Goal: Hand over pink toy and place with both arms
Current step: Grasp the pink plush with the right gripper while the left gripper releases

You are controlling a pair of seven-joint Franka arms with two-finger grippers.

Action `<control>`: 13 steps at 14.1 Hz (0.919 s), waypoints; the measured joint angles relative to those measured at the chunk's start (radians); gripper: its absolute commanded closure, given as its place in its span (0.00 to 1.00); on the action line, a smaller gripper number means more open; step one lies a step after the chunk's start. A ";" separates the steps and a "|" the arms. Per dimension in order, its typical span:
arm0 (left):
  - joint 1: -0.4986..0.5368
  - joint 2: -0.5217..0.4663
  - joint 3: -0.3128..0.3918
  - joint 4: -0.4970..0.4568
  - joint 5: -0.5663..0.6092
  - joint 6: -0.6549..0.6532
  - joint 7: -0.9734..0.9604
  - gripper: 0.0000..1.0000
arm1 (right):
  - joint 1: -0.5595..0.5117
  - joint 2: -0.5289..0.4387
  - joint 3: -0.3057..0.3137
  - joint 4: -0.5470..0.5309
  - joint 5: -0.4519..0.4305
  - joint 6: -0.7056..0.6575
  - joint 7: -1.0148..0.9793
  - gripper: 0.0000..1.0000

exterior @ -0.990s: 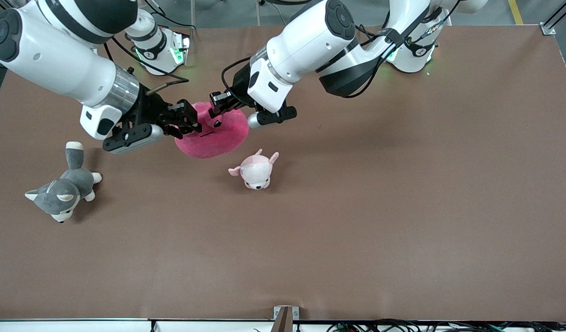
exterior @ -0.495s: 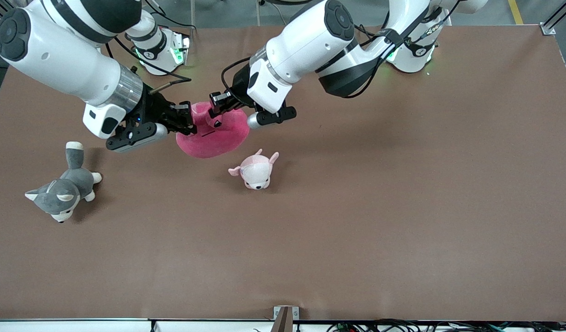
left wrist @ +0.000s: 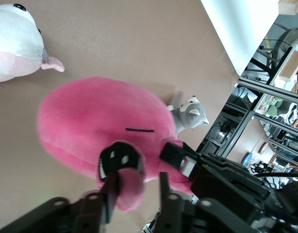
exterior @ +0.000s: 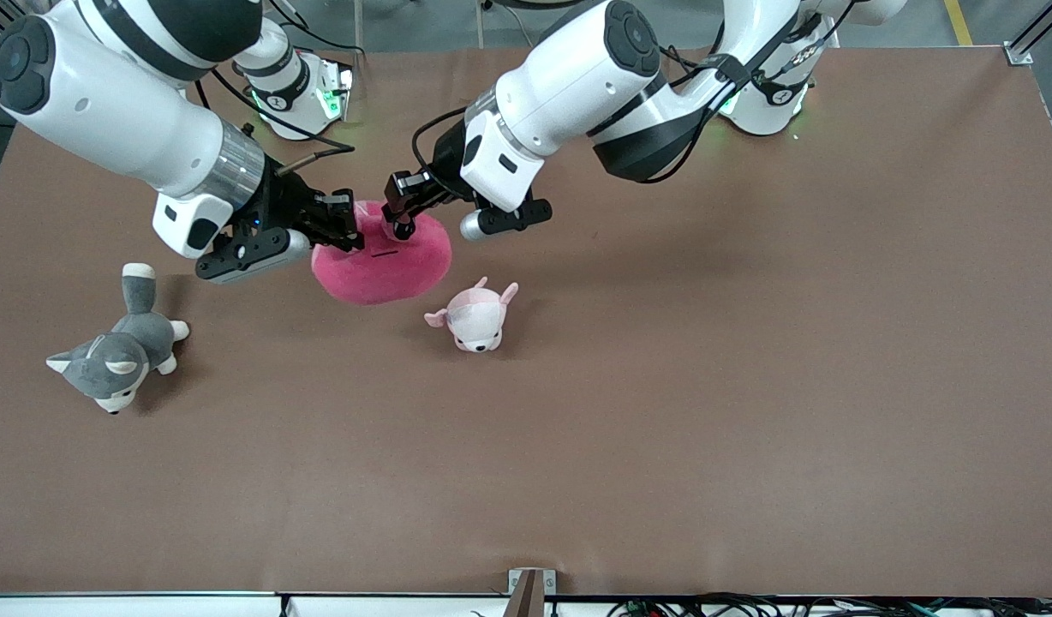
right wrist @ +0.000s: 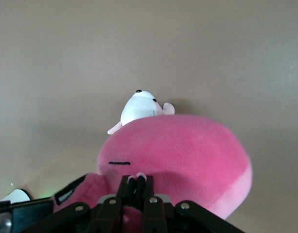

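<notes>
Brown tabletop, wide bare stretch along the camera-side edge, everything gathered toward the arms' bases.

Nearest the camera lies the grey plush (exterior: 115, 351) at the right arm's end, then the pale pink plush (exterior: 475, 317) near mid-table, well apart. Just above it hangs the pink toy (exterior: 380, 257), lifted off the table (exterior: 749, 386). The right gripper (exterior: 342, 224) is clamped tight on a fold at the toy's edge; the left gripper (exterior: 402, 212) sits at its top with fingers (left wrist: 120, 160) parted around a stubby ear.
</notes>
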 measured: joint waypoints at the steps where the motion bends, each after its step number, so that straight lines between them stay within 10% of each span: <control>1: 0.002 0.000 0.007 0.000 0.005 -0.014 0.000 0.00 | 0.000 0.000 0.000 0.000 0.000 -0.001 0.000 0.98; 13: 0.165 -0.007 0.066 0.009 0.347 -0.563 0.334 0.00 | -0.211 0.141 -0.027 -0.004 -0.003 -0.027 -0.031 0.98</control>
